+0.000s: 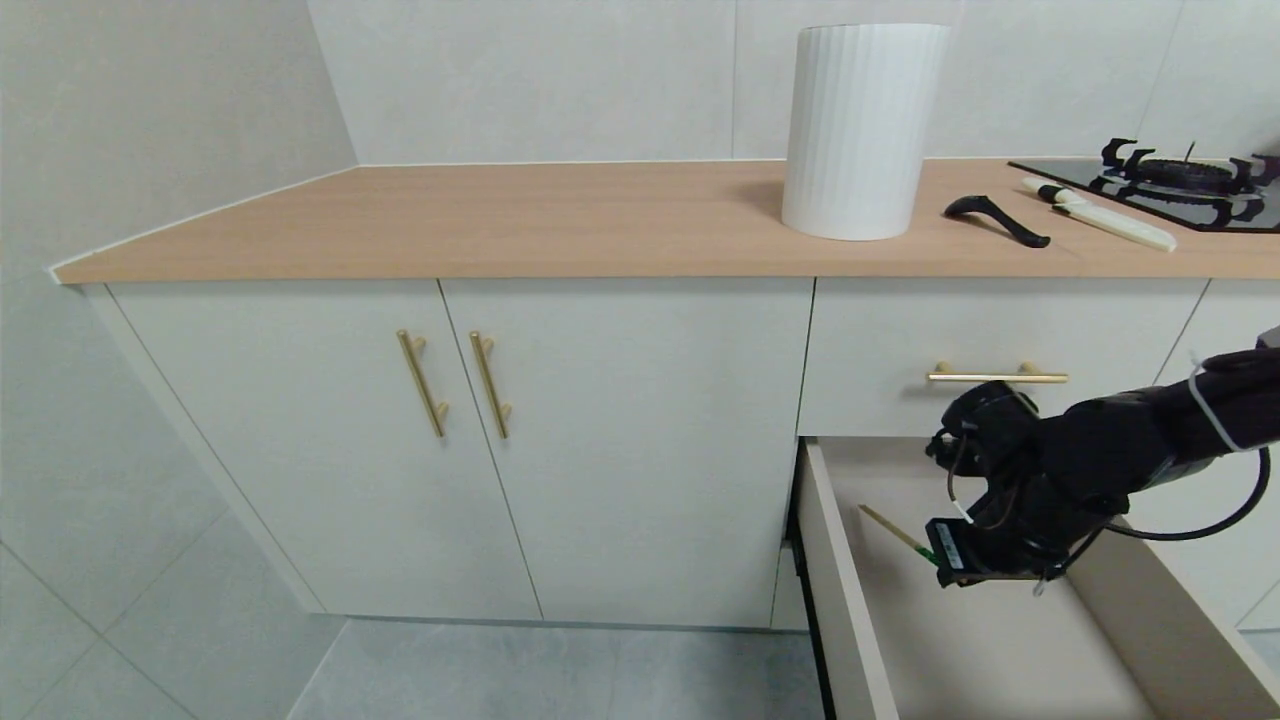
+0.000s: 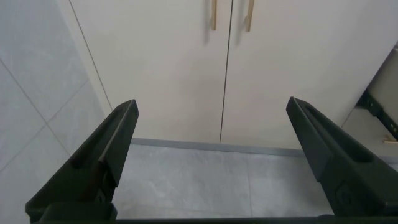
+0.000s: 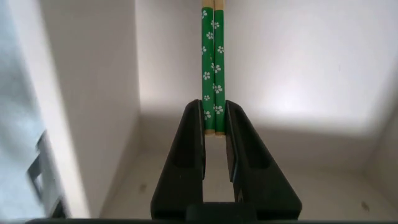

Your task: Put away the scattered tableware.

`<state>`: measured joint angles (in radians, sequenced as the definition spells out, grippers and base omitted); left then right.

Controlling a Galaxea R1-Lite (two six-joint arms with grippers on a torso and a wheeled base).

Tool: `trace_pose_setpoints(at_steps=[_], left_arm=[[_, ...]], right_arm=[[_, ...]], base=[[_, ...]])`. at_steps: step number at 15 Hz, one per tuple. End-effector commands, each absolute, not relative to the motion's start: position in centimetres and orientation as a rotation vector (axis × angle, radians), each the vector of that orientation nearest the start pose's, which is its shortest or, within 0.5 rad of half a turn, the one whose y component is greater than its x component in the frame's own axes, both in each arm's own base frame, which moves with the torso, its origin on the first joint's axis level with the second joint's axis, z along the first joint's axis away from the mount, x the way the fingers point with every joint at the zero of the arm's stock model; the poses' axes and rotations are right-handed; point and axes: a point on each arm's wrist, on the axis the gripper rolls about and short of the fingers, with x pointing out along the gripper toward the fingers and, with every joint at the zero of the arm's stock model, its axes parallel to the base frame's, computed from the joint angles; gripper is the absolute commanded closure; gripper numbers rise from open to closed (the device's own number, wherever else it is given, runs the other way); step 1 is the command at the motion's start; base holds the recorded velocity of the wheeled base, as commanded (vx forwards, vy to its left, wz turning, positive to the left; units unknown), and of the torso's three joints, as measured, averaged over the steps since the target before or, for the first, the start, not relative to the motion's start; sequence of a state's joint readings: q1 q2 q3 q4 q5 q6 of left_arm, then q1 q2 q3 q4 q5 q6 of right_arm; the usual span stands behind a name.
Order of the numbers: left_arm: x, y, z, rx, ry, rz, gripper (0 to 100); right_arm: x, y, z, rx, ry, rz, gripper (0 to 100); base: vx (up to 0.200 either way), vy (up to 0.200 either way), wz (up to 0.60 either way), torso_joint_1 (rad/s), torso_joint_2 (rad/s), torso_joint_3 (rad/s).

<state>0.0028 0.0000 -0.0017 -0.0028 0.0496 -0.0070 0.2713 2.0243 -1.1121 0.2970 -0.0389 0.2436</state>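
Chopsticks (image 3: pixel 211 68): I am holding a green flowered pair, side by side, pointing out ahead of my fingers over the open drawer.
Right gripper (image 3: pixel 214 118): I am pinching it narrow on the pair near one end, hovering inside the drawer's mouth, below the counter.
Drawer (image 1: pixel 835 590): it is standing pulled out under a closed one with a brass handle, and its pale floor is lying beneath the pair.
Doing it well: I am judging that I should lower until the pair is lying almost flat along the floor, then let go gently, so neither stick bounces or rolls.
Left gripper (image 2: pixel 211 109): I am holding it wide apart, gripping nothing, hanging by the cabinet doors above the floor tiles.
Counter (image 1: pixel 500 215): a black utensil (image 1: pixel 995 218) and a white knife (image 1: pixel 1110 222) are lying beside a ribbed white canister (image 1: pixel 860 130), well apart from the drawer.
Hard to make out: I cannot tell whether the far tips are touching the drawer floor, and the drawer's near end is being cut off.
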Motion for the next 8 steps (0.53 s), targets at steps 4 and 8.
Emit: trace_pose_setpoints(at_steps=[4,8], left_arm=[[-2.3,0.1,7.6,-0.008,-0.005,0.052,0],[-2.3,0.1,7.6,-0.008,-0.005,0.052,0]], right_arm=[[33.7,9.3,1.6,0.012,1.175,0.036,100],[33.9,9.3,-0.8,-0.027,1.212,-0.006,100]], base=[[0.0,0.0,0.0,0.0,0.0,0.0],[0.0,0.0,0.0,0.0,0.0,0.0]])
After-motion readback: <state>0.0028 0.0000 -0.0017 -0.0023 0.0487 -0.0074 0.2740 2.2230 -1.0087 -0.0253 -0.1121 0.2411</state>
